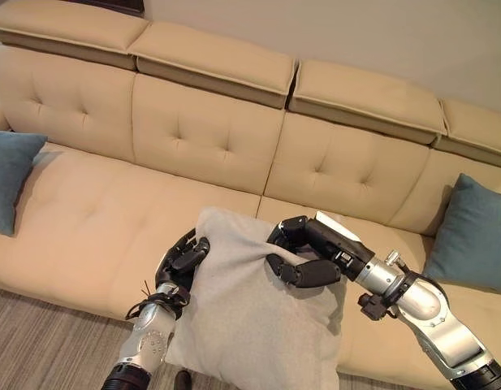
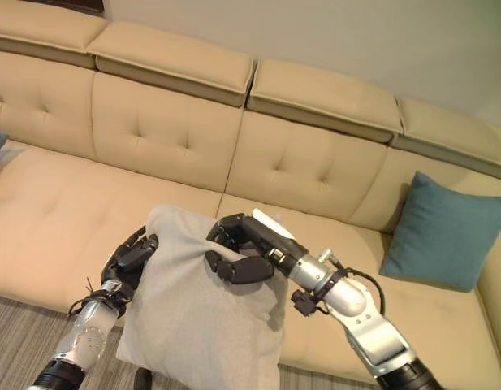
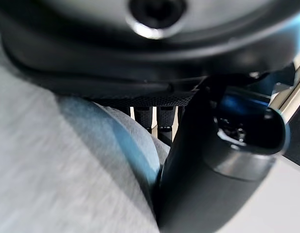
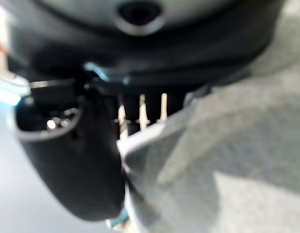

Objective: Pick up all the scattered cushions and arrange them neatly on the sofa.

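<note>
I hold a light grey square fabric cushion (image 1: pixel 250 317) in both hands at the front edge of the beige tufted leather sofa (image 1: pixel 193 138), its lower part hanging over the striped grey carpet (image 1: pixel 39 333). My left hand (image 1: pixel 182 262) has fingers curled onto the cushion's left edge. My right hand (image 1: pixel 303 253) has fingers and thumb pinching a fold near its top right corner. One teal square cushion (image 1: pixel 10 179) leans at the seat's left end; a second teal cushion (image 2: pixel 445 231) stands against the backrest at the right end.
</note>
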Controlling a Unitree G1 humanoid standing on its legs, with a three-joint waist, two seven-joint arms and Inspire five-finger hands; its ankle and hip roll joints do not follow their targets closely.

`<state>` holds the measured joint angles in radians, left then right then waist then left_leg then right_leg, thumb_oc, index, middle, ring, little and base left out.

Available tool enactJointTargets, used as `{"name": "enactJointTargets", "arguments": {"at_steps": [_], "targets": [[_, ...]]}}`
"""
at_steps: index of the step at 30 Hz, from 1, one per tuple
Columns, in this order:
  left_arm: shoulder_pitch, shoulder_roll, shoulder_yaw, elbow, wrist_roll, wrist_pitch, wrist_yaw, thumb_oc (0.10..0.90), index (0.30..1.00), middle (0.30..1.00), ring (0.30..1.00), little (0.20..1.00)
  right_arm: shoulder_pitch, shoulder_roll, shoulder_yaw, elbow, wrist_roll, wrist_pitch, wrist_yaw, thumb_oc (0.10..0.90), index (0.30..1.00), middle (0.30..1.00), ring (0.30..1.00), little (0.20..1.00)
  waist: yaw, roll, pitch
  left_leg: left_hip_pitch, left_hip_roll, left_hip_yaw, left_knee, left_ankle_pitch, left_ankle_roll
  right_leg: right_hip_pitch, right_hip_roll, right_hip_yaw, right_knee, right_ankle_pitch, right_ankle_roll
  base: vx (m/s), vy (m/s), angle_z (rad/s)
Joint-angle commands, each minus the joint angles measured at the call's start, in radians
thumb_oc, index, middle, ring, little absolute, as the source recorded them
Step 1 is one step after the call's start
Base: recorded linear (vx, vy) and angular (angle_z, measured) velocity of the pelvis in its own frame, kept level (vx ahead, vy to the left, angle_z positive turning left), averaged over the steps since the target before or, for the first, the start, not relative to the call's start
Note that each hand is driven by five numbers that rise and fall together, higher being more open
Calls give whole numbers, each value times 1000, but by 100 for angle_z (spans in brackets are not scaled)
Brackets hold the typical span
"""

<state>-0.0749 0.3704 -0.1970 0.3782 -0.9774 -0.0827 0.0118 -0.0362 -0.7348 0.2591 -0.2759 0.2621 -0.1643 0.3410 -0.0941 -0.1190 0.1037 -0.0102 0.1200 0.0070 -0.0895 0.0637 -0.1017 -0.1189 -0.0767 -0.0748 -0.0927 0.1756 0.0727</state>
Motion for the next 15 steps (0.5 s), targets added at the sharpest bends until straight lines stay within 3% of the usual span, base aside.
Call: {"name": "enactJointTargets", "arguments": {"at_steps": [1, 4, 6, 10, 15], "targets": [[-84, -34, -130, -201, 35, -25, -198, 400, 300, 300, 300, 300, -80, 92, -98, -71, 14, -147, -58, 400, 300, 300, 300, 300, 28, 44, -74, 39, -24, -23, 2, -117, 50, 118, -32, -41, 48, -203, 67, 10, 56, 2], [-62, -9, -98, -243, 54, -22, -207, 400, 300, 300, 300, 300, -52, 104, -166, -42, -34, -148, -69, 400, 300, 300, 300, 300, 36, 56, -65, 29, -41, -29, 48, -135, 55, 140, -56, -53, 52, -204, 70, -14, 85, 4], [-92, -17, -100, -243, 70, -25, -206, 400, 300, 300, 300, 300, -42, 117, -207, -30, -75, -153, -91, 400, 300, 300, 300, 300, 27, 59, -44, -28, -43, 13, 143, -156, 47, 151, -84, -85, 57, -207, 71, -92, 156, 25], [-83, -12, -61, -276, 104, -36, -213, 400, 300, 300, 300, 300, -10, 139, -256, -9, -149, -142, -83, 400, 300, 300, 300, 300, 18, 78, -38, -57, -67, 52, 202, -193, 60, 152, -129, -111, 70, -184, 91, -26, 242, 40], [-86, 1, -62, -301, 157, -32, -208, 400, 300, 300, 300, 300, 15, 186, -268, -1, -191, -128, -83, 400, 300, 300, 300, 300, 11, 97, -18, -38, -119, 33, 189, -206, 116, 89, -203, -113, 274, -174, 102, 43, 277, 18]]}}
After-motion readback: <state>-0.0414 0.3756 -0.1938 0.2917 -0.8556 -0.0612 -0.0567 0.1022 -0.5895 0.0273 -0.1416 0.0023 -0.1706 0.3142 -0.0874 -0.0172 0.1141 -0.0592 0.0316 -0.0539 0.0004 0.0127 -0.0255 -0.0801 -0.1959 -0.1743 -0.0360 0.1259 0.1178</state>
